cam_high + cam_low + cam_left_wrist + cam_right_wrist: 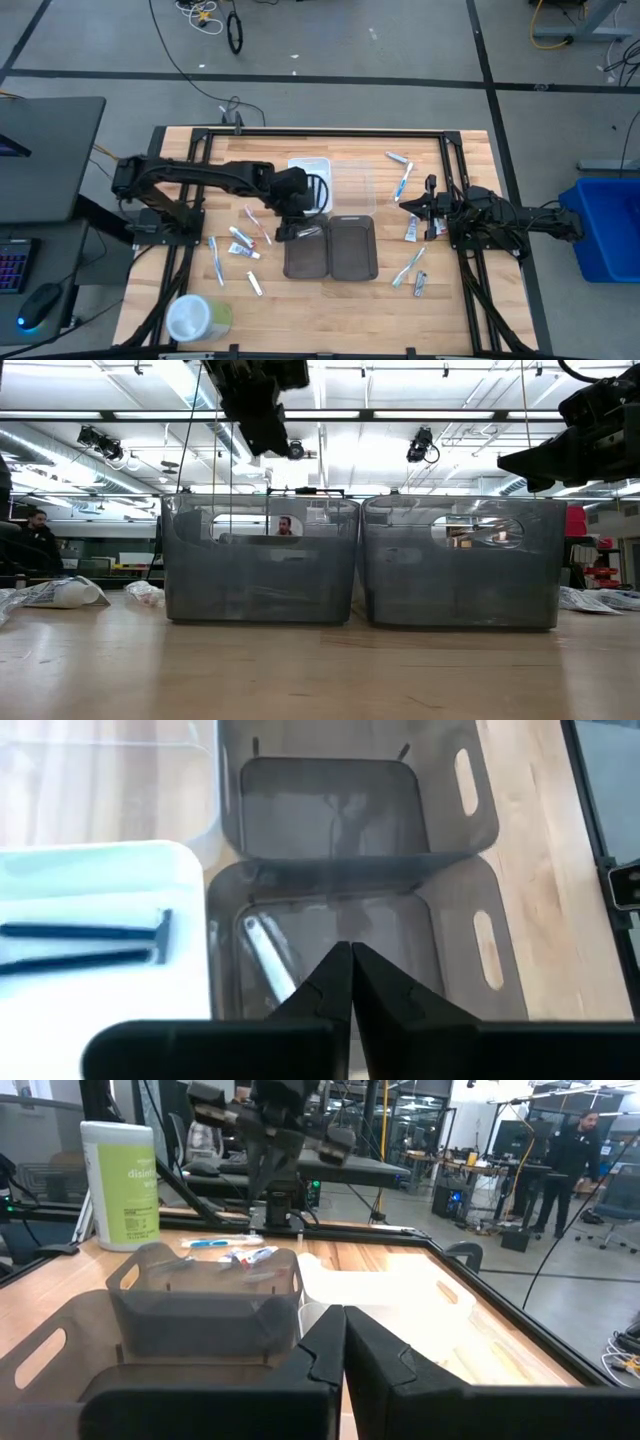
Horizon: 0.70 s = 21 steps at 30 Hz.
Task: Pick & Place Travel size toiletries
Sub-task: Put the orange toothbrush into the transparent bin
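Observation:
My left gripper (pixel 297 228) (pixel 350 958) hangs shut and empty over the left grey tray (pixel 305 258). A slim light item (pixel 262 952) lies on that tray's floor. Two thin black sticks (pixel 90 945) lie in the white tray (pixel 310 170). White tubes (pixel 240 240) and a toothbrush (pixel 215 258) lie on the table left of the grey trays. More toothbrushes (pixel 408 268) (pixel 403 180) and a tube (pixel 411 230) lie to their right. My right gripper (pixel 405 203) (pixel 343 1320) waits shut and empty near the table's right side, beside those items.
A second grey tray (pixel 352 250) stands right of the first, and a clear tray (pixel 352 182) lies behind it. A round white-and-green container (pixel 195 318) stands at the near left corner. A black frame (pixel 300 133) runs around the table. People show in the room beyond.

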Motion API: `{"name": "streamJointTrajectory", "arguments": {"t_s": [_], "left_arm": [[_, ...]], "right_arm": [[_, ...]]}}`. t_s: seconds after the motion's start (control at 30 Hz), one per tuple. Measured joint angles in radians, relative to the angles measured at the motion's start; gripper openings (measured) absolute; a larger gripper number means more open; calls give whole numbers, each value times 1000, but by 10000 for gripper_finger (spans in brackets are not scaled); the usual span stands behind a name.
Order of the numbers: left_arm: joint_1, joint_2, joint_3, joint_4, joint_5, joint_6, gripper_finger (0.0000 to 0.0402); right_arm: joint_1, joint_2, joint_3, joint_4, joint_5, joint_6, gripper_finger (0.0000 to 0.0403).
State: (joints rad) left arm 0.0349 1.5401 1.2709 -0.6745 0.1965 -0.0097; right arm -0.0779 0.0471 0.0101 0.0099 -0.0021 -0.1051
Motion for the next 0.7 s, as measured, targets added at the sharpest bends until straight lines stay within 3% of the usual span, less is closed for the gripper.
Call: {"name": "streamJointTrajectory", "arguments": {"t_s": [0.3,0.7], "left_arm": [[10,-66,-2,-87,-71,34,7],[13,-92,-20,-124,-80,96,9]], "right_arm": [[0,0,0,1,0,0,14],[0,0,0,1,0,0,13]]}}
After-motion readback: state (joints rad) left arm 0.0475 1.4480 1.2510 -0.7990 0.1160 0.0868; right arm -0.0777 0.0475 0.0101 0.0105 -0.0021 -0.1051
